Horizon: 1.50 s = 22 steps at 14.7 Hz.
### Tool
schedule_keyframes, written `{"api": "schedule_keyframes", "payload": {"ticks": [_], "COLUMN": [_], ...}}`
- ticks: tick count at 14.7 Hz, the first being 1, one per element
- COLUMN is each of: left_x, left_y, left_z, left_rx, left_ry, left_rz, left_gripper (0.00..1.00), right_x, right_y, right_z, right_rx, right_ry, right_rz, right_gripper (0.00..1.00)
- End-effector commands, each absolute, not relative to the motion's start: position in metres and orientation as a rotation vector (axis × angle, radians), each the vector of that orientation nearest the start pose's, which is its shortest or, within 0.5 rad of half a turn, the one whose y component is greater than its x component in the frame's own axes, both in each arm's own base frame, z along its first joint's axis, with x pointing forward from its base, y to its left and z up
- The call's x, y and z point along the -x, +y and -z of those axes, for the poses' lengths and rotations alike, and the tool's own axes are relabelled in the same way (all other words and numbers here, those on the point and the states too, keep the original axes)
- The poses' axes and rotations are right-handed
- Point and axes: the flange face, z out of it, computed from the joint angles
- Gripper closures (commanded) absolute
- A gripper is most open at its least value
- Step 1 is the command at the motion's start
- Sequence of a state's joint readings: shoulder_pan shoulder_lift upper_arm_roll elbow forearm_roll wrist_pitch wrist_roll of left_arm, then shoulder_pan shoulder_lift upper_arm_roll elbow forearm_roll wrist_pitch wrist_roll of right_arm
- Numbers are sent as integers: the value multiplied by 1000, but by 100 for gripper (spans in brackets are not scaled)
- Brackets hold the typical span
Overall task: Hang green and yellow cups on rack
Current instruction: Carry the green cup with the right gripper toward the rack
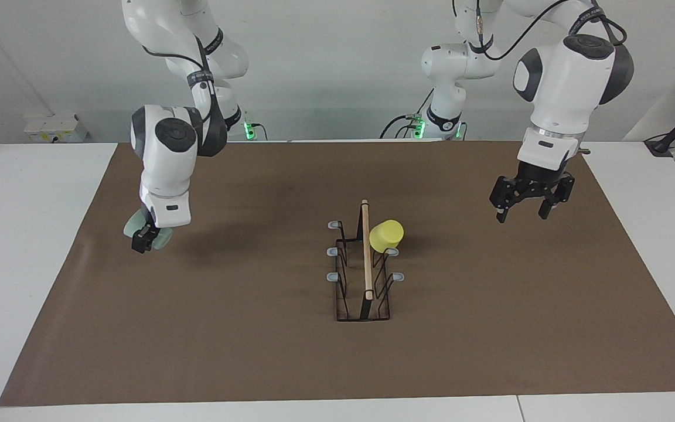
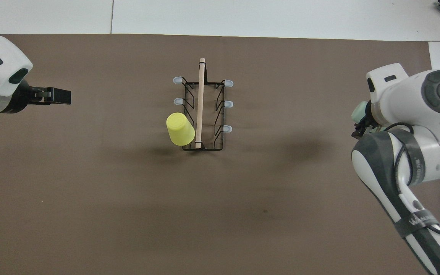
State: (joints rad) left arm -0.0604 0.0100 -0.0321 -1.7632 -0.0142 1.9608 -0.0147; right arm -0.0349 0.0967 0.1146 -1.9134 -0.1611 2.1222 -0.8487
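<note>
Two cups were in the scene. The yellow cup (image 1: 386,235) sat upside down on a prong of the rack (image 1: 364,275), on the side toward the left arm's end of the table. It was on the prong nearest the robots on that side and tilted a little. From above, the yellow cup (image 2: 180,128) leaned out past the wire edge of the rack (image 2: 203,110).

The rack stood in the middle of the brown mat (image 1: 255,328). Its wooden rod (image 1: 366,249) ran along the top, pointing toward the robots and away from them. Five grey caps showed on the other prongs, three on the side toward the right arm's end and two on the side with the yellow cup.

The green cup (image 1: 133,223) was up in the air, over the mat, toward the right arm's end of the table and well apart from the rack. The right gripper (image 1: 144,239) was clamped on it and pointed down. From above, only a bit of the green cup (image 2: 358,112) peeked out from under the right arm's white wrist, and the right gripper (image 2: 358,129) was mostly hidden there.

The left gripper (image 1: 521,210) hung in the air over the mat, toward the left arm's end of the table. Its fingers (image 1: 500,210) were spread wide and held nothing. From above, the left gripper (image 2: 54,95) reached in from the edge, well apart from the rack.

The mat lay on a white table (image 1: 27,234).
</note>
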Motion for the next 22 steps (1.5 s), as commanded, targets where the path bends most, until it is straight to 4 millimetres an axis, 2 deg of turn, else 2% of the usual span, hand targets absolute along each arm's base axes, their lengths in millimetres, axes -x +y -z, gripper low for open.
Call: {"api": "schedule_keyframes", "payload": {"ticks": [1, 4, 8, 12, 15, 17, 22], "left_x": [-571, -564, -562, -557, -553, -552, -550], "left_y": [-41, -31, -29, -29, -28, -26, -27], "left_z": [-586, -606, -622, -629, -627, -625, -617], "left_rx": [3187, 3174, 3165, 3171, 3174, 3176, 3178], "left_ry": [163, 276, 280, 283, 281, 279, 263], "left_rz": [206, 131, 86, 33, 6, 1, -4], "left_gripper": [0, 0, 0, 0, 0, 0, 0], "right_x": [-597, -601, -606, -596, -585, -574, -553], "right_y": [50, 78, 134, 194, 220, 235, 232], "right_z": [-468, -484, -497, -500, -490, -473, -435], "right_rx": [2786, 2640, 2516, 2416, 2357, 2304, 2212], "right_ry": [-1295, -1065, -882, -656, -528, -463, -425], "right_rz": [266, 503, 781, 1014, 1100, 1139, 1246], "right_gripper": [87, 86, 86, 86, 86, 86, 86]}}
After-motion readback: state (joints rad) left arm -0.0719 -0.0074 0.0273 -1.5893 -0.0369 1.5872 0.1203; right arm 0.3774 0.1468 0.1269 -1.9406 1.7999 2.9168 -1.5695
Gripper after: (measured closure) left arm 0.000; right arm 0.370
